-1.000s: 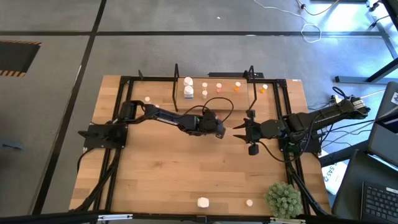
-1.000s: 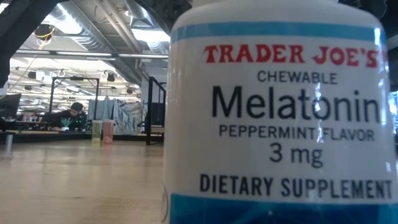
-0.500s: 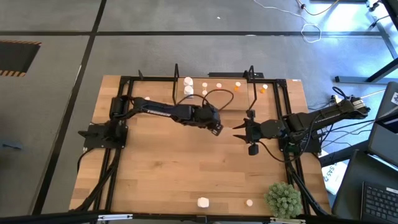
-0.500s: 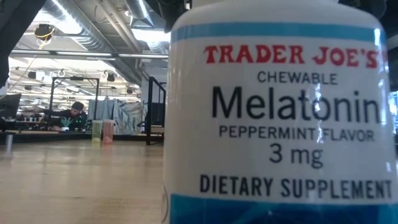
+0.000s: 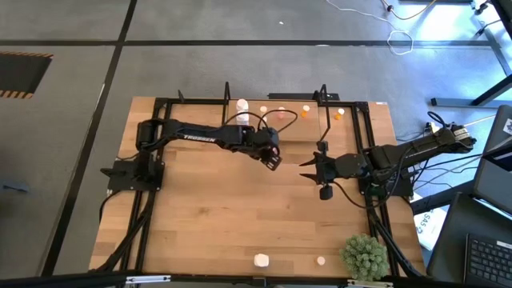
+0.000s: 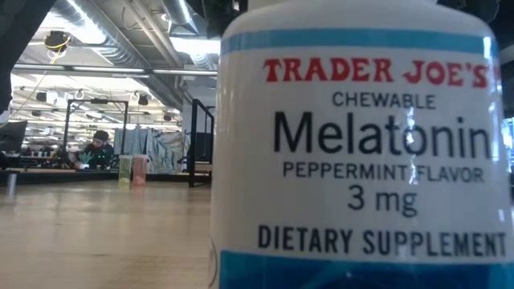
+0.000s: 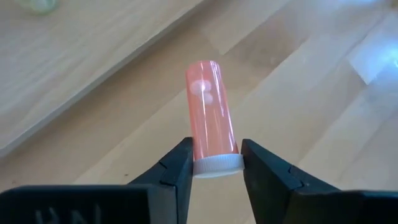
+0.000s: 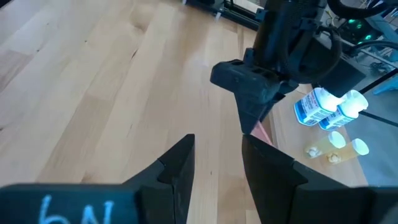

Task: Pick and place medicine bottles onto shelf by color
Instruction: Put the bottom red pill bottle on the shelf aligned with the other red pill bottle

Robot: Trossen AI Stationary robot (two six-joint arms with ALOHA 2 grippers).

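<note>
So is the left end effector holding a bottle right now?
Yes. The left end effector is shut on a pink bottle, gripping it at its white cap above the table.

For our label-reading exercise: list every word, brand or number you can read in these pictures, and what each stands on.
White bottle, low view:
"TRADER JOE'S"
"CHEWABLE"
"Melatonin"
"PEPPERMINT FLAVOR"
"3 mg"
"DIETARY SUPPLEMENT"
Left arm, high view: white lettering, too small to read.
Wrist views: pale marks on both gripper bodies, cut off and unreadable.
Pink bottle in the left gripper: no text.
Blue-labelled bottles, right wrist view: blurred.

Even overhead light is being cast. Glare is being thrown at 1 o'clock on the floor (image 5: 448,24). Low-view background is being blurred.
</note>
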